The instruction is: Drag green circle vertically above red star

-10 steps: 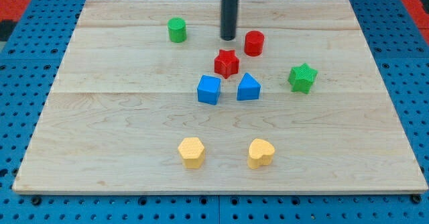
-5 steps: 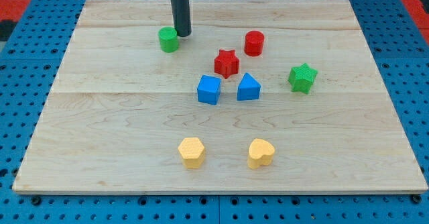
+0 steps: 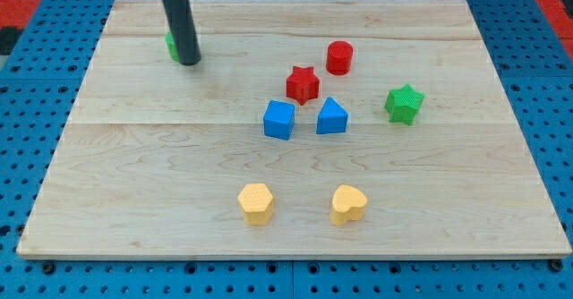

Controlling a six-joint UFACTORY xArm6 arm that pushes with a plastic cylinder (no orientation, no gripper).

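Note:
The green circle [image 3: 169, 45] is at the view's upper left, mostly hidden behind my rod; only a green sliver shows at the rod's left edge. My tip [image 3: 187, 61] rests on the board touching the green circle's right side. The red star [image 3: 303, 84] lies near the board's middle, well to the right of and below the tip. The green circle is far to the left of the red star.
A red cylinder [image 3: 339, 57] sits up and right of the red star. A blue cube [image 3: 278, 119] and blue triangular block [image 3: 331, 116] lie below the star. A green star [image 3: 404, 103] is at right. Two yellow blocks [image 3: 256, 202] [image 3: 348, 204] lie near the bottom.
My tip has swept from near the red cylinder leftward across the top of the board. It has pushed the green circle to the left, away from the red star. Other blocks stayed put.

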